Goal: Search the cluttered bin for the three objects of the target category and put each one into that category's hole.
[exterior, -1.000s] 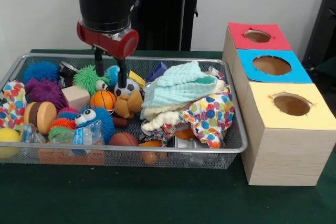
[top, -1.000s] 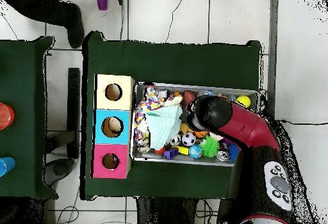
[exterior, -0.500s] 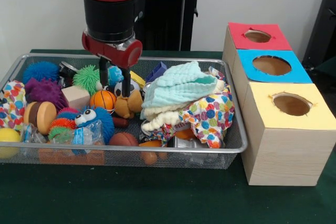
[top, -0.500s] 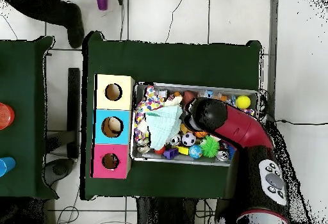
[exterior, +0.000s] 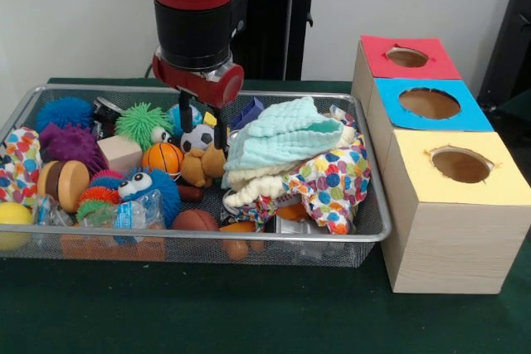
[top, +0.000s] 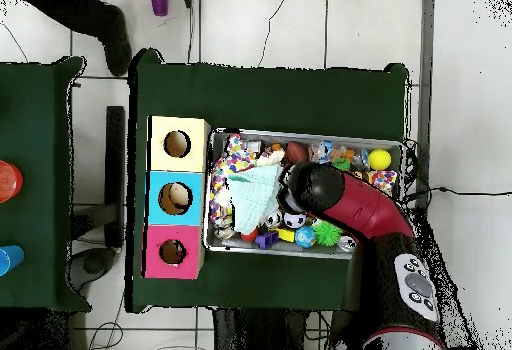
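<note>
Front view: the wire bin point(exterior: 365, 230) fills the left and middle of the green desk point(exterior: 249, 312), packed rim to rim with toys, with almost no bare mesh showing. At 3 o'clock of the bin, just beside its rim, stands a row of three wooden boxes, each with a round hole on top: red point(exterior: 408, 57) farthest, blue point(exterior: 430, 104) in the middle, yellow point(exterior: 461, 165) nearest. A strip of bare desk runs along the bin's 6 o'clock edge. A mint cloth point(exterior: 286, 138) lies heaped over a spotted cloth point(exterior: 336, 184) in the bin's right half. The left half holds spiky balls, a wooden block, a small basketball point(exterior: 163, 157) and a soccer ball point(exterior: 199, 138). The arm comes down over the bin's middle. Its jaws point(exterior: 203, 118) stand fully open, one finger either side of the soccer ball's top, gripping nothing that can be seen; whether they touch it I cannot tell.

Overhead view: the bin point(top: 392, 146) sits mid-desk, with the boxes at its 9 o'clock side and open green cloth at 12 o'clock. The arm point(top: 350, 206) reaches in from 5 o'clock and hides the jaws. Grey tiled floor point(top: 300, 26) surrounds the desk.
</note>
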Motion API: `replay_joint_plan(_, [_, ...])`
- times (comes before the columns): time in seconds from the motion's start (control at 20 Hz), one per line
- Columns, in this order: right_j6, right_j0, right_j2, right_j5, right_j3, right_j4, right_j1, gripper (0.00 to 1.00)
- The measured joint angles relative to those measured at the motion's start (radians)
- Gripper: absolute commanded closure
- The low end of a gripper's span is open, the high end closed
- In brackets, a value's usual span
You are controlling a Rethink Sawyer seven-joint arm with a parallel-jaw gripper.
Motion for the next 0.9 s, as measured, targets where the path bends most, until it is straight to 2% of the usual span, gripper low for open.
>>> replay_joint_plan(0.9, [0.000, -0.003, 0.033, -0.174, 0.034, 0.000, 0.077, 0.00])
